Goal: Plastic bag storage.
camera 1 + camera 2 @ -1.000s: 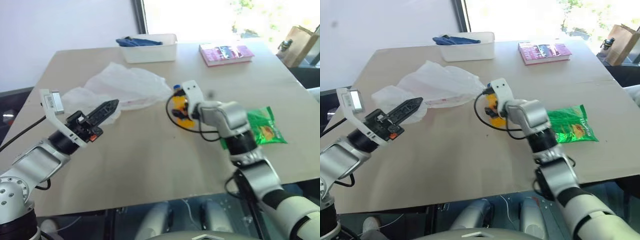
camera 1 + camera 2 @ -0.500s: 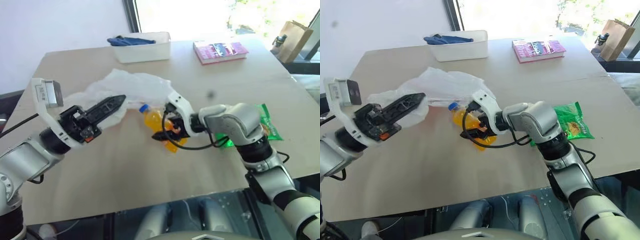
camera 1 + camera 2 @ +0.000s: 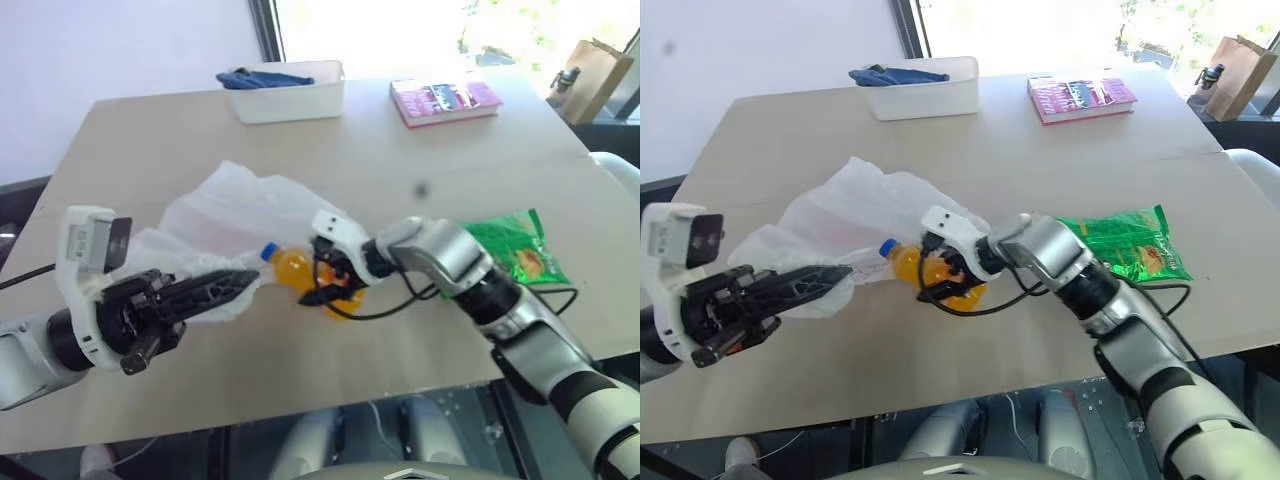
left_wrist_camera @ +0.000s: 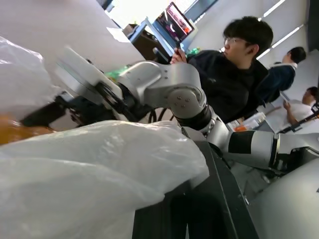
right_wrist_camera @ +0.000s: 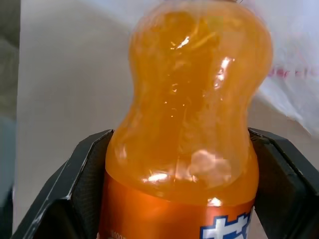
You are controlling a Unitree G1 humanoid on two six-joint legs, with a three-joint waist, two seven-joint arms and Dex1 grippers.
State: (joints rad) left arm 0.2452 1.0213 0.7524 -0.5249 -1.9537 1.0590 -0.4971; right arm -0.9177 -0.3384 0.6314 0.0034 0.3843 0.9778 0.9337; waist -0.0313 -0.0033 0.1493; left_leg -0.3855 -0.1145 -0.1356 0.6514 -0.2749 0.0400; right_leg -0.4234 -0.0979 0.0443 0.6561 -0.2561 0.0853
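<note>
The right gripper (image 3: 945,283) has its 2 black fingers (image 5: 75,174) clamped on either side of a clear plastic bottle of orange drink with a blue cap (image 3: 293,268). A second ago that bottle stood upright near the table's middle, half hidden behind the hand; now it is tipped over, cap leading, and has been carried across toward the robot's left until the cap touches or just enters the edge of the large thin translucent white crinkly plastic bag (image 3: 235,215).

The left gripper (image 3: 225,285) is pinched shut on a fold of that bag's near edge, and it has drawn back toward the body, taking the plastic with it, so the bag now lies bunched closer to the table's front.

I judge that the 2 arms are converging: bag mouth held up, bottle aimed at it. Whether the mouth is truly open I cannot tell.

Further out on the pale wooden table (image 3: 420,150), well apart, lie a green snack packet (image 3: 520,250), a pink book (image 3: 447,98) and a white rectangular tub (image 3: 285,92).
</note>
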